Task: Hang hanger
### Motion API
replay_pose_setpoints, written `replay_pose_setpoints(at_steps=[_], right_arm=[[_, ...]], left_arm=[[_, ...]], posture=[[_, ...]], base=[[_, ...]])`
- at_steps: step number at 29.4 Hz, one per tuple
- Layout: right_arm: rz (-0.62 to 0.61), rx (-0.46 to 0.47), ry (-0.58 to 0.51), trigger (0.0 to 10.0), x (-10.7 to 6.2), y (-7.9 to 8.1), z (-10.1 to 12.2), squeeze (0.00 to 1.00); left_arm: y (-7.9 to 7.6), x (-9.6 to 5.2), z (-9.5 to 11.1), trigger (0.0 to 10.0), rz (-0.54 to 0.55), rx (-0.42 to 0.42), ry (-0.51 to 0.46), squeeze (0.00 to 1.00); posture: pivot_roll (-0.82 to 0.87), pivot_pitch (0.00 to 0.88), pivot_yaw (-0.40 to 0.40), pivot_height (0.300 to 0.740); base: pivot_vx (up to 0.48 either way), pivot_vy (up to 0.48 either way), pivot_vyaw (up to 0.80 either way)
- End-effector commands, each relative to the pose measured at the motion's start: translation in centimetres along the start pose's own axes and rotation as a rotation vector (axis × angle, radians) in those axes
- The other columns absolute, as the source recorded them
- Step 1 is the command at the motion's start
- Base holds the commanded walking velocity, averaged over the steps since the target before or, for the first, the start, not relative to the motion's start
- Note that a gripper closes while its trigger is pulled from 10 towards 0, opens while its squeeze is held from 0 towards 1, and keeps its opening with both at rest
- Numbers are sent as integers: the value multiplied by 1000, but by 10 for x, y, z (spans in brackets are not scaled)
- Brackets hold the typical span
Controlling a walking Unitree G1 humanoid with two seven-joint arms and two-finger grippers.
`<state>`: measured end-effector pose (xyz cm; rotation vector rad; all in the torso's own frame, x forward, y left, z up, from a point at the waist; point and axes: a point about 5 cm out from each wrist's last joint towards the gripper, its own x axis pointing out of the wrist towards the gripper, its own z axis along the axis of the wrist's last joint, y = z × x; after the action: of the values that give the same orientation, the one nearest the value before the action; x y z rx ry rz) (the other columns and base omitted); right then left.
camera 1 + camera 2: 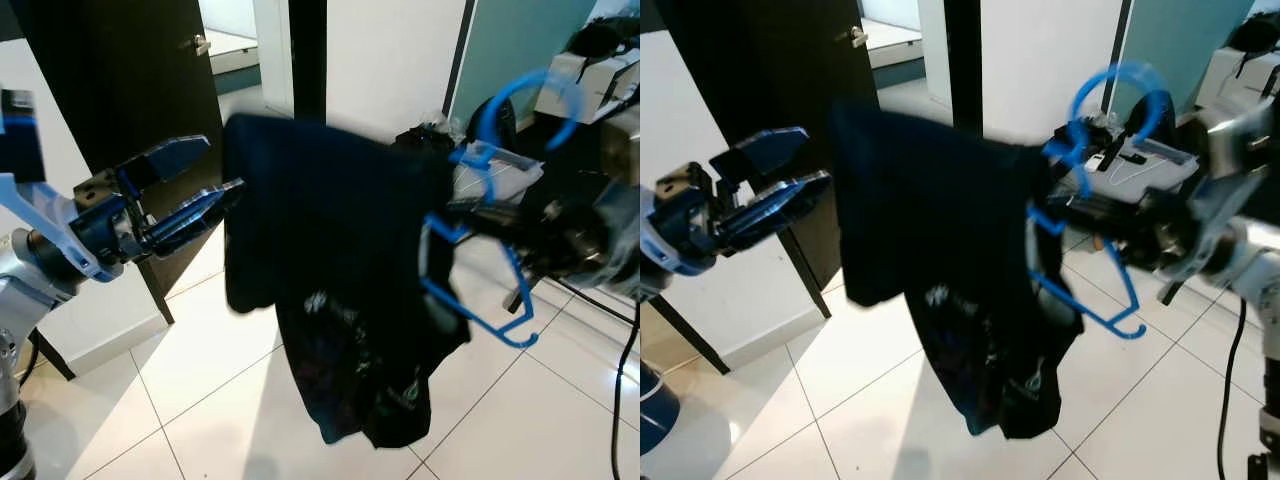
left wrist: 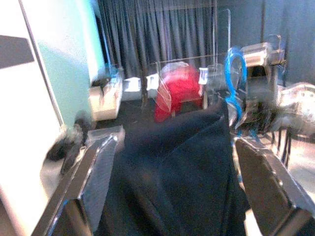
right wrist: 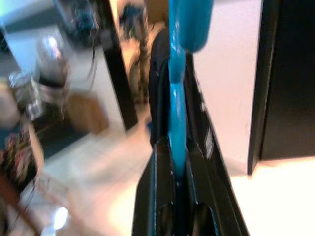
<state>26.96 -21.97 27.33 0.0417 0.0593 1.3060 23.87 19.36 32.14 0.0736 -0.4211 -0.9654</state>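
Note:
A blue plastic hanger (image 1: 480,250) carries a dark garment (image 1: 340,290) that droops toward the floor; its hook (image 1: 525,100) points up on the right. My right gripper (image 1: 470,215) is shut on the blue hanger (image 3: 177,98) near its neck, holding it in the air before me. On the left, my left gripper (image 1: 205,178) is open, its fingertips just at the garment's left edge. In the left wrist view the dark garment (image 2: 182,167) lies between the two spread fingers (image 2: 96,172), with the hanger hook (image 2: 234,73) beyond it.
A dark door (image 1: 130,90) stands behind the left gripper beside a white wall. The floor is pale tile (image 1: 200,400). Boxes and clutter (image 1: 590,80) sit at the far right, with a cable (image 1: 625,380) trailing down. A red object (image 2: 179,91) stands before dark curtains.

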Motion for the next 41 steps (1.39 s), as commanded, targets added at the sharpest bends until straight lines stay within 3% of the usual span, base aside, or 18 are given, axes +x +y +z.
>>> replay_pose_setpoints(at_steps=[1, 3, 7, 11, 12, 14, 15, 16, 22, 30, 32, 33, 34, 35, 41], right_arm=[[21, -30, 51, 10000, 6, 2, -4, 0], [38, -24, 95, 10000, 6, 2, -12, 0], [46, -22, 101, 10000, 7, 1, -13, 0], [92, -34, 147, 10000, 17, 1, -19, 0], [92, -34, 147, 10000, 17, 1, -19, 0], [111, -44, 155, 10000, 21, 1, -20, 0], [111, -44, 155, 10000, 21, 1, -20, 0], [121, -50, 158, 10000, 23, 1, -20, 0], [161, -68, 165, 10000, 30, 4, -21, 0], [204, -76, 163, 10000, 34, 11, -22, 0], [206, -77, 163, 10000, 35, 11, -22, 0], [208, -79, 164, 10000, 35, 11, -22, 0], [208, -79, 164, 10000, 35, 11, -22, 0], [209, -80, 166, 10000, 35, 11, -22, 0], [222, -85, 165, 10000, 38, 11, -22, 0]], left_arm=[[-1, 3, 4, 10000, -12, 60, 34, 0], [-3, 8, 8, 10000, -54, 124, 80, 0], [-3, 10, 9, 10000, -74, 142, 92, 0], [-12, 17, -4, 10000, -306, 227, 311, 0], [-12, 17, -4, 10000, -306, 227, 311, 0], [-13, 16, -19, 10000, -383, 236, 438, 0], [-13, 16, -19, 10000, -383, 236, 438, 0], [-13, 15, -29, 10000, -413, 232, 504, 0], [-6, 17, -54, 10000, -418, 232, 636, 0], [-2, 19, -61, 10000, -403, 202, 650, 0], [-2, 19, -62, 9490, -407, 189, 648, 0], [-3, 19, -62, 4235, -422, 179, 646, 0], [-3, 19, -62, 4235, -422, 179, 646, 0], [-4, 17, -62, 0, -440, 163, 648, 0], [-6, 15, -66, 0, -470, 146, 665, 0]], posture=[[-27, 0, 35, 731], [-21, 0, 30, 731], [-21, 0, 30, 731], [-11, 0, 32, 731], [-11, 0, 32, 731], [-9, 0, 35, 731], [-9, 0, 35, 731], [-10, 0, 42, 731], [-19, 0, 51, 731], [-23, 0, 55, 731], [-23, 0, 55, 731], [-23, 0, 56, 731], [-23, 0, 56, 731], [-22, 0, 55, 731], [-20, 0, 53, 731]], base=[[0, 0, 0], [0, 0, 0], [0, 0, 0], [0, 0, 0], [0, 0, 0], [0, 0, 0], [0, 0, 0], [0, 0, 0], [0, 0, 0], [0, 0, 0], [0, 0, 0], [0, 0, 0], [0, 0, 0], [0, 0, 0], [0, 0, 0]])
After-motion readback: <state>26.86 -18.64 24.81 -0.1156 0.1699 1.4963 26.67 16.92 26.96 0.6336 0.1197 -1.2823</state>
